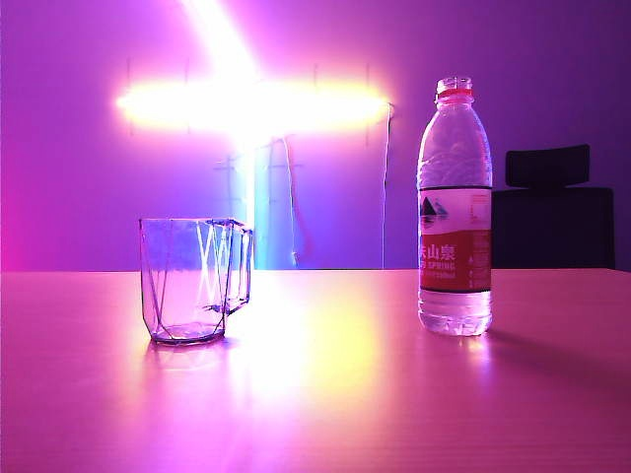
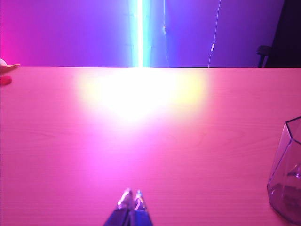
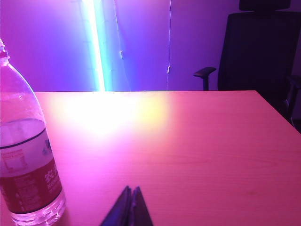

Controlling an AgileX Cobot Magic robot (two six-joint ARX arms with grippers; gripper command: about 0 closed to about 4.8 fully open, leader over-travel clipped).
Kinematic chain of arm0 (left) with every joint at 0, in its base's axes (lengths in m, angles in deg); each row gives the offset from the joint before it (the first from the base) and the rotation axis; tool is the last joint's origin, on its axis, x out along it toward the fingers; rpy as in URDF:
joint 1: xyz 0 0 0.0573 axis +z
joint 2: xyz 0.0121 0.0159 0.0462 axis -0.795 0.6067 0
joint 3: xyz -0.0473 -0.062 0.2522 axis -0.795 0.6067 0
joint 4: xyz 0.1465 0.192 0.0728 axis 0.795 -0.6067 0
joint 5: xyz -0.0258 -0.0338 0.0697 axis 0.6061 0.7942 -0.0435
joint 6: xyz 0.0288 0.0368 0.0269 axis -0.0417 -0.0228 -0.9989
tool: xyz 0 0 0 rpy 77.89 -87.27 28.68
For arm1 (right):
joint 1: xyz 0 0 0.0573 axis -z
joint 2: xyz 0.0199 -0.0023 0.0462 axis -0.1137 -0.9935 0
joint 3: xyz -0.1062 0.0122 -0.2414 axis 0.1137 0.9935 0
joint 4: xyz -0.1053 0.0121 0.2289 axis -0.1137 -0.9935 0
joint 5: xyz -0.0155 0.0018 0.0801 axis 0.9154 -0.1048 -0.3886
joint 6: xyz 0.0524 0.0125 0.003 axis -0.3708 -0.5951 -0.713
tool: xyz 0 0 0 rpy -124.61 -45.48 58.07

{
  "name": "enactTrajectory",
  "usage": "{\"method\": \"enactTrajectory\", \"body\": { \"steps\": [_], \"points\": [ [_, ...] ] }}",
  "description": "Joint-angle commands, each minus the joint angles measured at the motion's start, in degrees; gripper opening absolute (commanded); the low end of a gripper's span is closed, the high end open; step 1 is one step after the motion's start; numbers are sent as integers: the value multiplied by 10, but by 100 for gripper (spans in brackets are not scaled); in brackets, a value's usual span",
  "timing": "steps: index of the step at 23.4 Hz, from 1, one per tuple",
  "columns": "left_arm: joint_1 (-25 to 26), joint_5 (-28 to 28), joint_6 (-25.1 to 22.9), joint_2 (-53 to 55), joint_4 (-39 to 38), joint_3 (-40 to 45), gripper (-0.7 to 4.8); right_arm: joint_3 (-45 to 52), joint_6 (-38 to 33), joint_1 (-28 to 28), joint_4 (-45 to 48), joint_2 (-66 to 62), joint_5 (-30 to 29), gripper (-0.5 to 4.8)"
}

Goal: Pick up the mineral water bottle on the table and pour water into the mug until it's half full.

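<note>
On table [image 1: 325,414], bottle [image 1: 455,212] upright, neck up, mug [image 1: 192,279] apart, L pincer [image 2: 132,198] & R pincer [image 3: 130,193] clenched.

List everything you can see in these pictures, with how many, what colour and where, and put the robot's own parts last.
Clear plastic mineral water bottle with red-and-white label: one, cap off, upright on the right of the exterior view.
Short clear faceted glass mug: one, looks empty, upright on the left, apart from the bottle.
Wide smooth table: one, tinted pink, glossy.
Black office chair: one, behind the table's far right.
Glowing light tubes: at least three, on the purple wall.
Small red item: one, at the table's far left edge; cannot tell what.
Left gripper: jaws shut, low over the table, short of the mug.
Right gripper: jaws shut, beside the bottle, not touching.
</note>
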Motion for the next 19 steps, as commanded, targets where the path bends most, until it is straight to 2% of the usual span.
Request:
{"method": "enactTrajectory", "body": {
  "steps": [1, 10, 13, 14, 15, 16, 17, 18, 19],
  "points": [
    [0, 0, 2, 1, 3, -2, -2, 3, 2, 0, 9, 1, 1, -5],
    [-3, 0, 2, 1, 3, -2, -2, 3, 2, 0, 10, 1, 1, -5],
    [-31, -2, 2, 1, 3, -2, -2, 3, -3, 0, 10, 1, -5, -5],
    [-47, -2, 2, 1, 3, -2, -2, 3, -15, 0, 10, 1, -11, -6],
    [-92, -2, 2, 1, 3, -2, -2, 3, -44, 0, 14, 1, -24, -6],
    [-113, -2, 2, 2, 3, -2, -2, 3, -66, 0, 17, 1, -31, -5],
    [-163, -1, 2, 5, 3, -2, -2, 3, -105, 0, 24, 1, -42, -5],
    [-185, -1, 2, 7, 3, -2, -2, 3, -123, 0, 27, 1, -48, -5],
    [-232, -1, 2, 11, 3, -2, -2, 2, -155, 0, 38, 1, -59, 1]
  ]
}}
